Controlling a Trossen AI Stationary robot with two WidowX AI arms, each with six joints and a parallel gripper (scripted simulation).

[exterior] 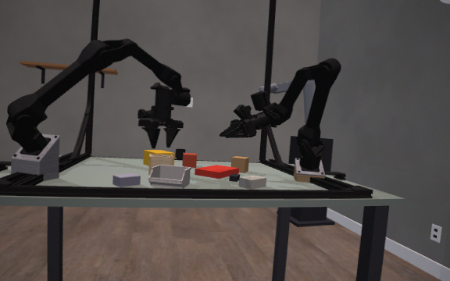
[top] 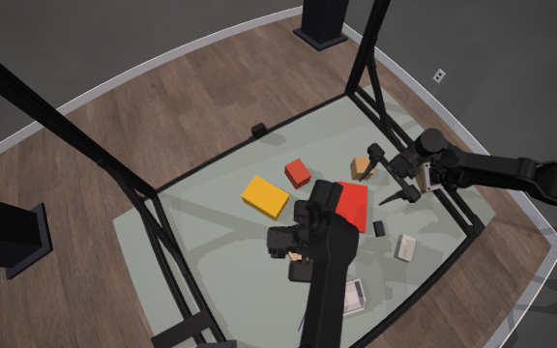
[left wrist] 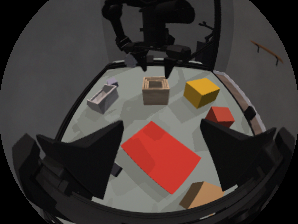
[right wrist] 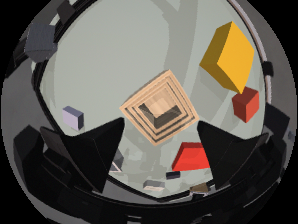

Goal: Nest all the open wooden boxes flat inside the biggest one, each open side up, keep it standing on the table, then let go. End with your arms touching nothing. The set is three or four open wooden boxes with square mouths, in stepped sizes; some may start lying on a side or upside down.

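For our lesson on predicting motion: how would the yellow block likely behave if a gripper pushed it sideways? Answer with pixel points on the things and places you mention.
The yellow block (top: 265,197) (exterior: 158,152) (left wrist: 201,93) (right wrist: 229,57) would probably slide rather than roll, given its flat faces. Lying on a broad side, it seems unlikely to tip. Its crisp edges suggest it is stiff.
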